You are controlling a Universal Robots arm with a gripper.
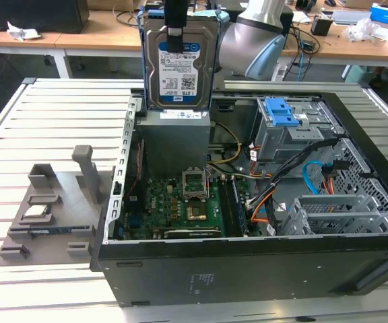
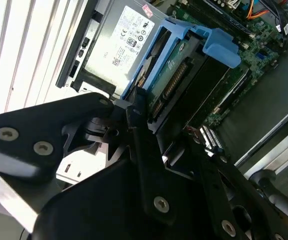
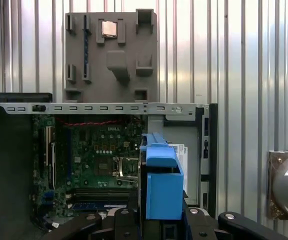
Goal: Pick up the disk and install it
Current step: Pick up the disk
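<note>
Fingers (image 1: 176,23) were clamped on the disk (image 1: 178,74): one black finger ran down its label face, the other sat behind. The gripper (image 1: 175,46) held it by the top edge only. Disk hung upright above the case's (image 1: 248,269) far edge, over the PSU (image 1: 175,134), apart from it. In the second wrist view the disk's connector edge (image 2: 176,85) in the blue carrier (image 2: 221,47) faced up toward the gripper.

Risks (judgement): the grip is narrow and top-only, so the disk could swing or slip if tilted. The carrier could snag on the PSU edge or case rim if lowered off-line. Cables could get pinched near the bays.

Around, from the exterior view's left to right:
- Grey fixture tray (image 1: 52,202) on the slatted table (image 1: 59,114) beside the case's side wall, w/ a small chip (image 1: 36,212) in it.
- Motherboard (image 1: 180,202) w/ open CPU socket (image 1: 195,182) on the case floor.
- Blue latch on a grey cage (image 1: 285,118) at the far edge.
- Orange and black cables (image 1: 268,195).
- Perforated drive cage (image 1: 342,215) toward the near corner.

Cables lay between the board and the cages, likely the main obstruction.
</note>
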